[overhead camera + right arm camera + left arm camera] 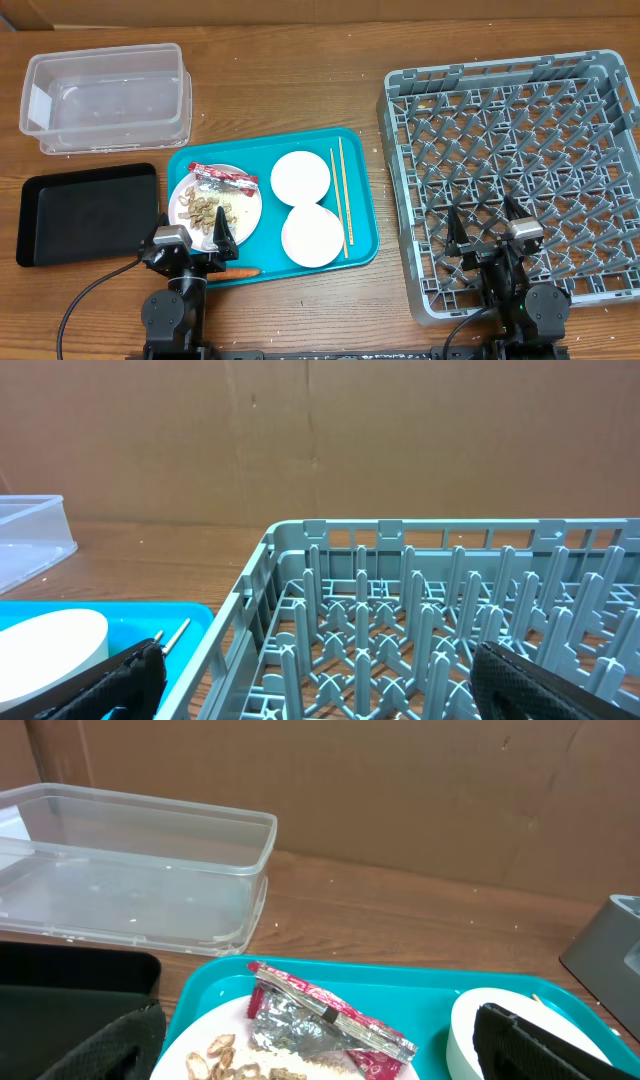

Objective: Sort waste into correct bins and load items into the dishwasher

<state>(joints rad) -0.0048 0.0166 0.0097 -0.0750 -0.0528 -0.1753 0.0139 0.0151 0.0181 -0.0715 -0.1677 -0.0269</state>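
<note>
On the teal tray (pixel 360 215), a white plate (pixel 250 205) holds a crinkled red wrapper (pixel 222 178) (pixel 330 1020) and beige food bits (pixel 205 210) (pixel 225 1055). Beside it are two white bowls (pixel 300 177) (pixel 312 235) and two chopsticks (pixel 340 195). An orange carrot (pixel 238 272) lies at the tray's front edge. My left gripper (pixel 192 232) (pixel 315 1060) hangs open over the plate's near side, holding nothing. My right gripper (pixel 484 225) (pixel 320 690) is open and empty above the front left of the grey dish rack (pixel 520 170) (pixel 420 620).
A clear plastic tub (pixel 105 95) (pixel 130 870) stands at the back left, with a black tray (pixel 85 213) (pixel 70 975) in front of it. A cardboard wall closes the far side. The rack's left wall stands between the right gripper and the teal tray (pixel 150 615).
</note>
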